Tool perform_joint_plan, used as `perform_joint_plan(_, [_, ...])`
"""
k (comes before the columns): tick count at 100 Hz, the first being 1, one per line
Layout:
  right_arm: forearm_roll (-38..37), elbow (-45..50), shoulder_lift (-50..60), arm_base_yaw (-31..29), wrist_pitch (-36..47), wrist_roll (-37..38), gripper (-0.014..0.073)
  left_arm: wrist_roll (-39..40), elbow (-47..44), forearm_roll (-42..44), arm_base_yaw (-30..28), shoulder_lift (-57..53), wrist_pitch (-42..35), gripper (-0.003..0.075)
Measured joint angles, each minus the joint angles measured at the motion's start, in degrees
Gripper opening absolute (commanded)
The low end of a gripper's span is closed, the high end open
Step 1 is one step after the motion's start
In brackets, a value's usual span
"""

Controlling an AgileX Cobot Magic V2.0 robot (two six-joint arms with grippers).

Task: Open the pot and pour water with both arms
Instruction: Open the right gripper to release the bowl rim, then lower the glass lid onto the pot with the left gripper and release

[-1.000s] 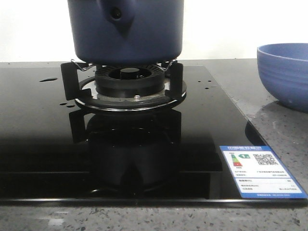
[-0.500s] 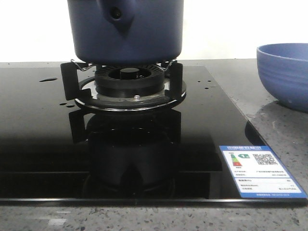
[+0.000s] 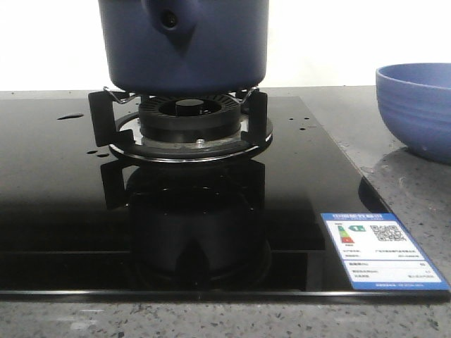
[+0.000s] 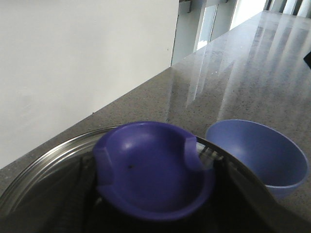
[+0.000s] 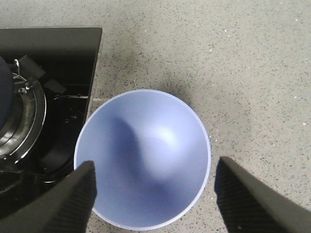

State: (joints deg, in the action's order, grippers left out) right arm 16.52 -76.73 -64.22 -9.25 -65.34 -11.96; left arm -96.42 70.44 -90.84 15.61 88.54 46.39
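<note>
The dark navy pot (image 3: pixel 204 49) stands on the burner (image 3: pixel 187 123); its top is cut off in the front view. The handle mount's round hole (image 3: pixel 169 21) faces me. In the left wrist view my left gripper (image 4: pixel 153 170) has its dark fingers (image 4: pixel 77 189) tight against both sides of the purple-blue lid knob (image 4: pixel 150 174), which sits on a steel-rimmed lid (image 4: pixel 43 160). My right gripper (image 5: pixel 154 165) hangs open and empty above the light blue bowl (image 5: pixel 146 155). Small drops of water (image 3: pixel 70 116) lie on the black stovetop. Neither gripper shows in the front view.
The light blue bowl (image 3: pixel 419 105) sits on the grey speckled counter (image 3: pixel 409 190) right of the black glass stovetop (image 3: pixel 63 211); it also shows in the left wrist view (image 4: pixel 262 150). A blue and white label (image 3: pixel 380 250) is at the stovetop's front right corner. A white wall stands behind.
</note>
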Motion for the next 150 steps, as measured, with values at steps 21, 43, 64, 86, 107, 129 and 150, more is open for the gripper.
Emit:
perform_joint_plan(21, [0.0, 0.0, 0.0, 0.0, 0.0, 0.0, 0.0468, -0.3, 0.0, 0.4, 0.0, 0.9, -0.9, 0.0378])
perform_joint_plan(43, [0.0, 0.0, 0.0, 0.0, 0.0, 0.0, 0.0468, -0.3, 0.0, 0.6, 0.0, 1.1, -1.0, 0.0378])
perform_joint_plan(64, [0.0, 0.0, 0.0, 0.0, 0.0, 0.0, 0.0468, -0.3, 0.0, 1.8, 0.0, 1.2, -1.0, 0.0378])
perform_joint_plan(86, [0.0, 0.0, 0.0, 0.0, 0.0, 0.0, 0.0468, -0.3, 0.0, 2.9, 0.0, 1.2, -0.8, 0.0381])
perform_joint_plan(107, [0.0, 0.2, 0.0, 0.0, -0.1, 0.0, 0.0468, -0.3, 0.1, 3.1, 0.0, 1.2, -0.8, 0.0552])
perform_joint_plan(129, [0.0, 0.8, 0.0, 0.0, -0.1, -0.1, 0.0468, -0.3, 0.1, 2.0, -1.5, -0.1, 1.7, 0.0588])
perform_joint_plan(150, [1.2, 0.8, 0.1, 0.0, 0.5, -0.1, 0.0423, 0.1, 0.1, 1.7, -8.0, -7.0, 4.9, 0.0538])
